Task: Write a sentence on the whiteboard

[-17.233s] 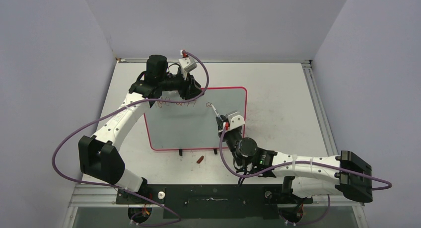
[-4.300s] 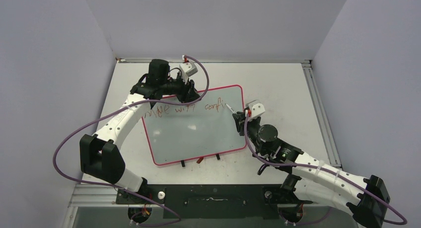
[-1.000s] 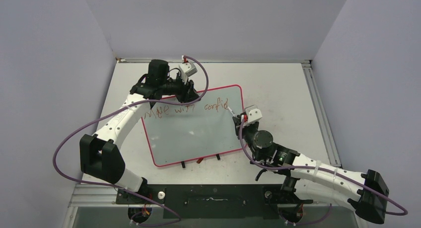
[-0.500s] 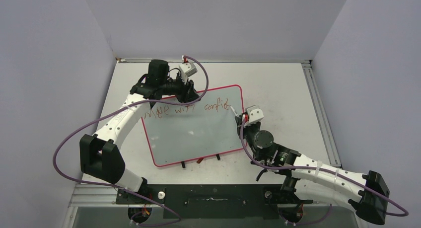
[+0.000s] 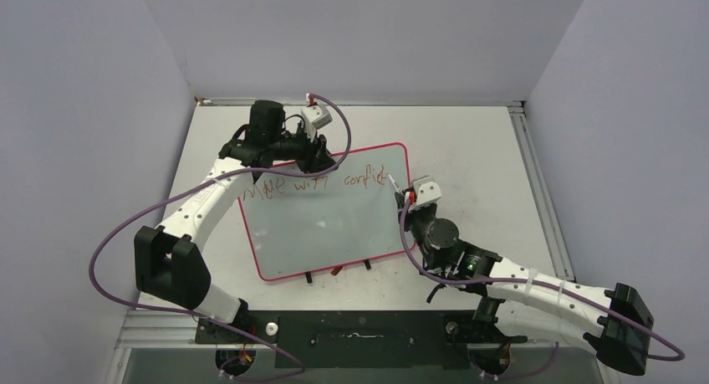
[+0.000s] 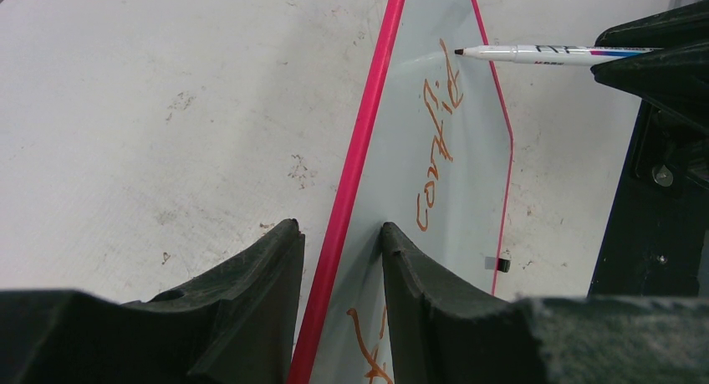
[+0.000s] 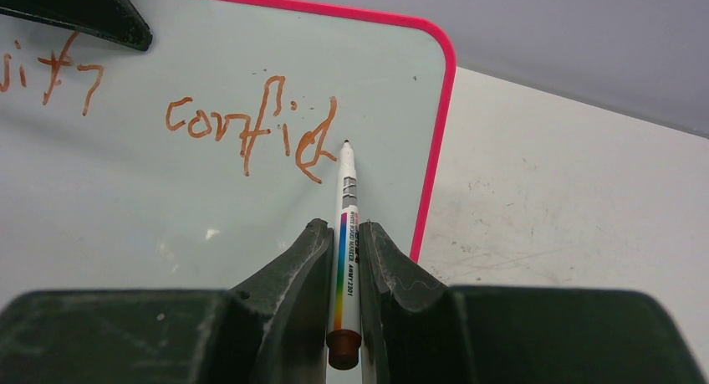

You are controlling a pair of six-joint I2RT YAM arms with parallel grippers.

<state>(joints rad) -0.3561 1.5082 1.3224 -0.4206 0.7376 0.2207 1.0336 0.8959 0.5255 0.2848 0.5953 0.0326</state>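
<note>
The whiteboard [image 5: 326, 225] stands tilted at mid-table, pale with a pink rim. My left gripper [image 5: 322, 158] grips its top edge; in the left wrist view the left gripper [image 6: 339, 227] has a jaw on each side of the whiteboard [image 6: 468, 200] rim. The sentence [image 5: 322, 183] reads "Move with confid" in red-brown strokes. My right gripper [image 7: 344, 227] is shut on a white marker [image 7: 346, 200], whose tip sits just right of the "d" of the sentence [image 7: 251, 125]. The marker [image 6: 543, 54] also shows from the side by the board's right edge.
A small red-brown marker cap [image 5: 336, 269] lies on the table beside the board's two black feet [image 5: 368, 264]. Grey walls close the table on three sides, and a metal rail [image 5: 535, 183] runs along its right edge.
Over the earlier frames the writing has grown from "Move with" to "confid". In the last second the right gripper and marker have only shifted slightly at the word's end; the left has not moved.
</note>
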